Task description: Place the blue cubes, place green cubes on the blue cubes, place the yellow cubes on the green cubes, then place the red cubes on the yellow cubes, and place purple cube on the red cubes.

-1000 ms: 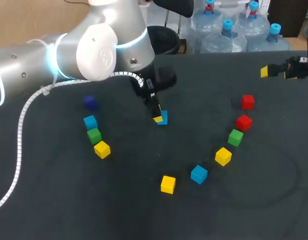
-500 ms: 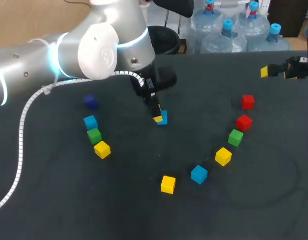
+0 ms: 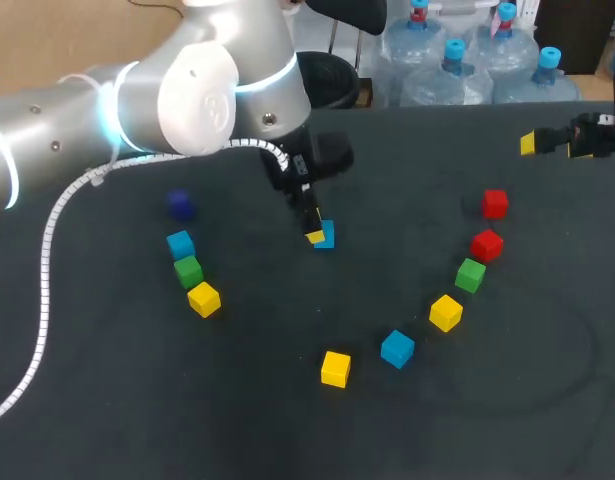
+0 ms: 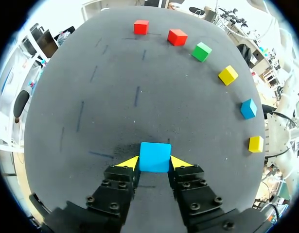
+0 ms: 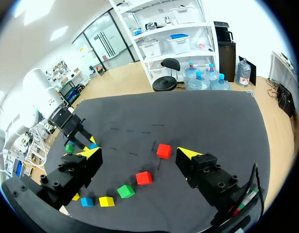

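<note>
head view: the left gripper (image 3: 315,232) is down on the dark matte table (image 3: 237,420) near its middle, right against a small bright blue cube (image 3: 327,236). the right gripper (image 3: 547,142) hangs over the far right edge, well apart from every cube. to the left lie a dark purple cube (image 3: 181,205), a second blue cube (image 3: 180,243), a green cube (image 3: 188,270) and a yellow cube (image 3: 203,298) in a short row. two red cubes (image 3: 495,203) and more green, yellow and blue ones curve along the right. all lie singly, none stacked. left wrist view: the yellow tips press the small bright blue cube (image 4: 154,157) from both sides, jaws clamped on it, and it seems to rest on the table. right wrist view: the right gripper (image 5: 139,154) has its jaws wide apart, holding nothing. by my reckoning the task is barely begun: only the first blue cube is in hand, and every layer is yet to be built.
</note>
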